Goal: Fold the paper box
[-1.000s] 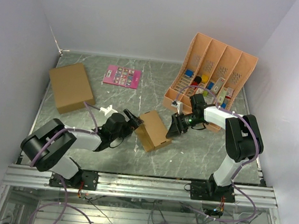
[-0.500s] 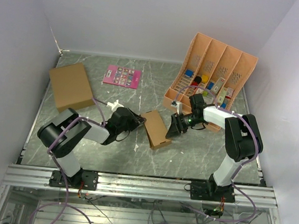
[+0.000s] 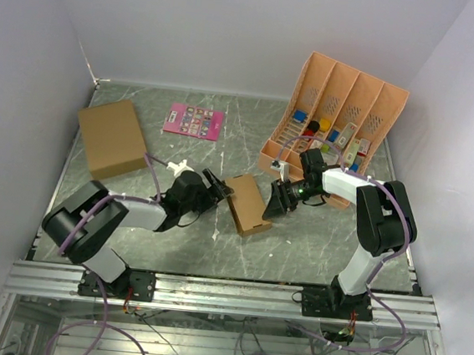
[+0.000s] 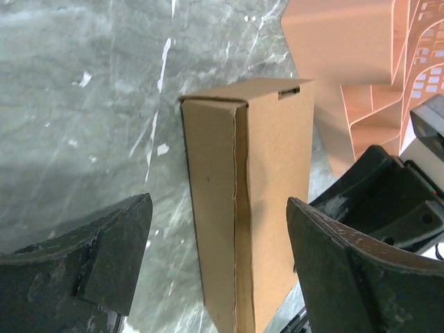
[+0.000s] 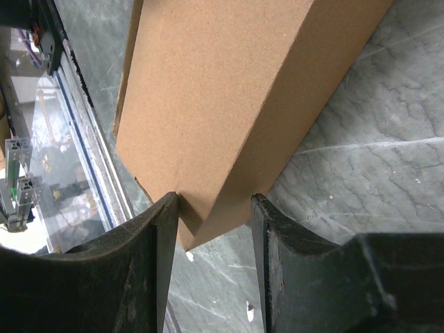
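From above, the paper box (image 3: 248,204) lay central on the table (image 3: 298,242), the left gripper (image 3: 221,189) at its 9 o'clock, the right gripper (image 3: 278,200) at 3. Left wrist: jaws stood wide, clear of the box. Right wrist: jaws pinched its end.

The top view looks down from above and behind the arms toward the back wall. It is far enough off to take in the whole bench (image 3: 240,144), with both arm bases at its lower edge.

The left wrist view sits just behind the left hand (image 4: 218,229). It looks out between that hand's fingers, low over the bench, and faces the paper box (image 4: 243,208) from close by.

The right wrist view sits behind the right hand (image 5: 211,208), nearer still. It looks along the box's long side toward the rail at the bench's near edge.

All three views share the paper box. The left wrist view also catches the right hand and the orange rack (image 4: 347,41) beyond it.
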